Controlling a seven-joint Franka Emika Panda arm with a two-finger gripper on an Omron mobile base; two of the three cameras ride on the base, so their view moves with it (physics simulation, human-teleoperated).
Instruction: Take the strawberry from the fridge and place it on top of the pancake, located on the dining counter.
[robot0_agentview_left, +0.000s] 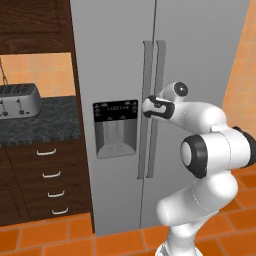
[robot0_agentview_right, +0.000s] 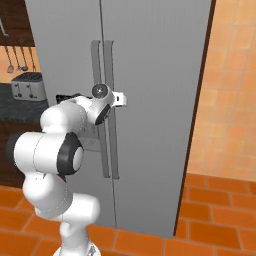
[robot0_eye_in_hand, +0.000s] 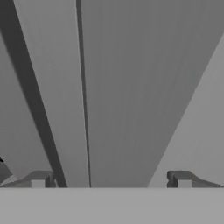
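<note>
The gripper (robot0_eye_in_hand: 111, 178) stands wide open and holds nothing, its two dark fingertips (robot0_eye_in_hand: 40, 179) spread apart and aimed straight at the closed doors of the fridge (robot0_agentview_left: 120, 60), close to the long vertical handles (robot0_agentview_left: 154, 107) at mid-height. Just to the gripper's left, in the left door, sits the black water and ice dispenser panel (robot0_agentview_left: 115, 128). Well off to its left, a silver toaster (robot0_agentview_left: 18, 99) stands on the dark granite worktop (robot0_agentview_left: 45, 122) above a column of dark wood drawers (robot0_agentview_left: 50, 180).

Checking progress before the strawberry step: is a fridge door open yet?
No, both doors of the fridge sit shut and flush, handles side by side.
</note>
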